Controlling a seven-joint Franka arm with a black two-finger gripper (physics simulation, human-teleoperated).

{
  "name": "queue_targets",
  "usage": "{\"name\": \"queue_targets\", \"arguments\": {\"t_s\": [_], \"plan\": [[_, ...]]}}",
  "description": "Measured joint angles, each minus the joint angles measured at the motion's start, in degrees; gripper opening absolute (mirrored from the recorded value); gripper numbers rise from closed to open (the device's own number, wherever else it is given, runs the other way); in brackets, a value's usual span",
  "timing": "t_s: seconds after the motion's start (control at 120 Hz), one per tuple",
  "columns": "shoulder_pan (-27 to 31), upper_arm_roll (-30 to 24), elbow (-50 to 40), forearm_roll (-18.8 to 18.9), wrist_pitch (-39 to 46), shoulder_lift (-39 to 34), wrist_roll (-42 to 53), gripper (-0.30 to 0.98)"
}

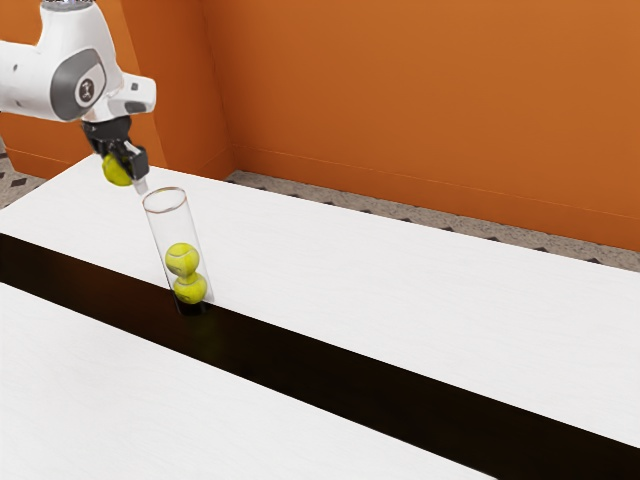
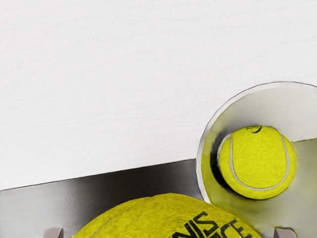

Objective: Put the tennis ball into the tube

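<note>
Gripper (image 1: 124, 172) pinching tennis ball (image 1: 115, 171), I hover at tube's (image 1: 172, 225) ten o'clock, exterior view: two balls (image 1: 182, 259) inside, mine left to insert.

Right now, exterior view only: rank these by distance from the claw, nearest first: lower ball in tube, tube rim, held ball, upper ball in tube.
1. Held ball: in the claw.
2. Tube rim: just below the claw, toward the exterior view's right.
3. Upper ball: inside, well below the rim.
4. Lower ball: inside, beneath the upper one.
</note>
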Motion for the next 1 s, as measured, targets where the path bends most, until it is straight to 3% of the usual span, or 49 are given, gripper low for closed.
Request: {"name": "queue_targets", "arguments": {"t_s": [0.533,0.792,1.0], "plan": [[0.4,-3.7,4.0,-0.7,1.0,4.8,-0.8,0.34],[0.4,-3.7,4.0,-2.0,0.7,4.8,0.4,0.55],[0.2,-3.7,4.0,-2.3,0.6,4.5,1.4,0.64]]}}
